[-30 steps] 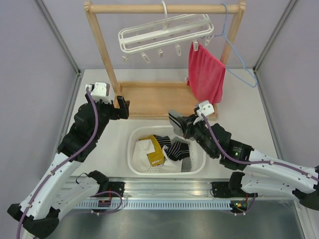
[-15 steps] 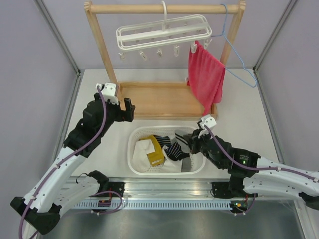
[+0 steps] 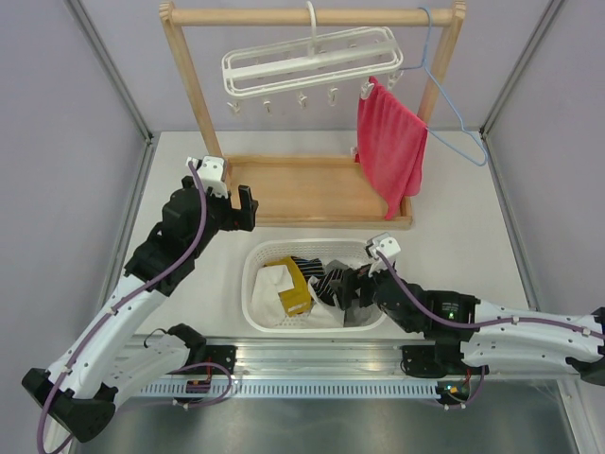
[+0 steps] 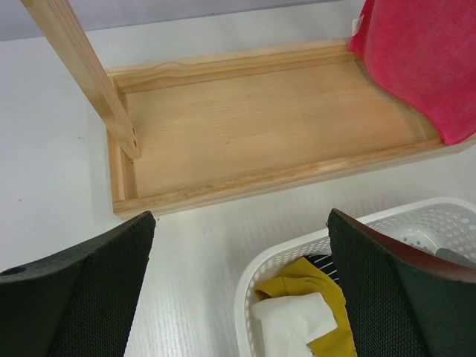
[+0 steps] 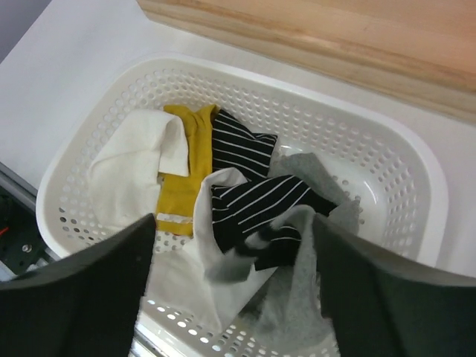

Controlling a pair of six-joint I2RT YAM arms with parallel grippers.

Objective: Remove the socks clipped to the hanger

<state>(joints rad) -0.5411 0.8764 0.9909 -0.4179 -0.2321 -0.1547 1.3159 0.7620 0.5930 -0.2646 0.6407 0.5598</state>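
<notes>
The white hanger (image 3: 312, 64) hangs from the wooden rail, and its small clips dangle with nothing on them. The socks lie in the white basket (image 3: 312, 245): a white one (image 5: 134, 171), a mustard one (image 5: 182, 178), a black-and-white striped one (image 5: 253, 201) and a grey one (image 5: 320, 297). My right gripper (image 5: 234, 238) hovers low over the basket, jaws open, with the grey sock loose and blurred between them. My left gripper (image 4: 242, 223) stands open and empty above the table, between the wooden tray (image 4: 260, 126) and the basket rim (image 4: 297, 249).
A red towel (image 3: 389, 142) hangs from a thin blue wire hanger (image 3: 454, 104), beside the white hanger's right end. The wooden rack's posts (image 3: 194, 90) rise from the tray at the back. A metal rail (image 3: 312, 364) runs along the near edge.
My right gripper came down into the basket and opened, letting the grey sock go. My left arm shifted slightly right towards the tray. The hanger swung a little.
</notes>
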